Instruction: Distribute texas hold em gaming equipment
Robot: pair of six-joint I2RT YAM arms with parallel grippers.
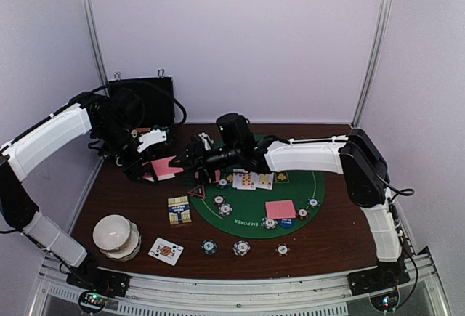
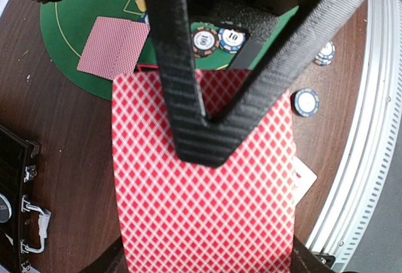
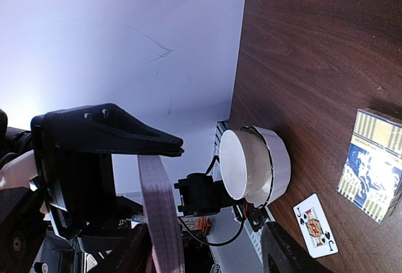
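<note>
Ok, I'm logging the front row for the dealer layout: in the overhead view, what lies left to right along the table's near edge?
White bowl stack → face-up jack card → dark-rimmed chip → blue-striped chip → small pale chip.

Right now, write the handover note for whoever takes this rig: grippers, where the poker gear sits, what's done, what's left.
Left gripper: shut on the pink-backed card stack, held aloft at left.
Right gripper: open, jaws either side of the stack's free end, not clamped.
On the green mat: face-up cards, two face-down cards, several chips. Triangle marker at the mat's left edge. Three chips and a face-up jack lie off the mat near the front.
Done: part of the layout.
Left: probably take the next card off the stack and deal the rest.
</note>
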